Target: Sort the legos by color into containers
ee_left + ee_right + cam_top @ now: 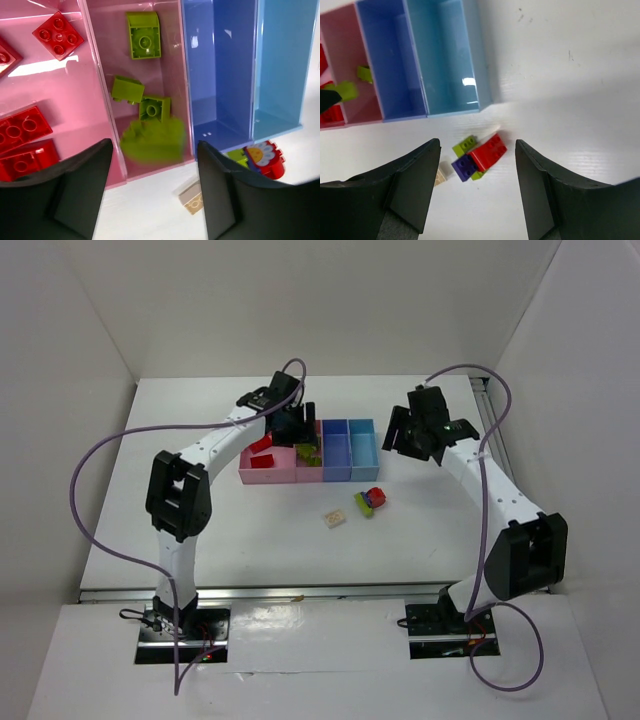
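Observation:
My left gripper (154, 150) hangs open over the near end of the second pink container (167, 70). A blurred lime green lego (152, 139) lies just under it in that bin, beside three more green legos (144, 35). Red legos (20, 131) lie in the first pink container (55, 85). My right gripper (477, 147) is open above a clump of red, blue and green legos (489, 151) on the table in front of the light blue container (447, 55). A tan lego (440, 176) lies left of the clump. Neither gripper holds anything.
The periwinkle container (220, 65) and the light blue one (282, 60) hold nothing. In the top view the row of containers (350, 445) sits mid-table, with the clump (371, 500) and the tan lego (334, 518) nearer the arms. White walls stand around the table.

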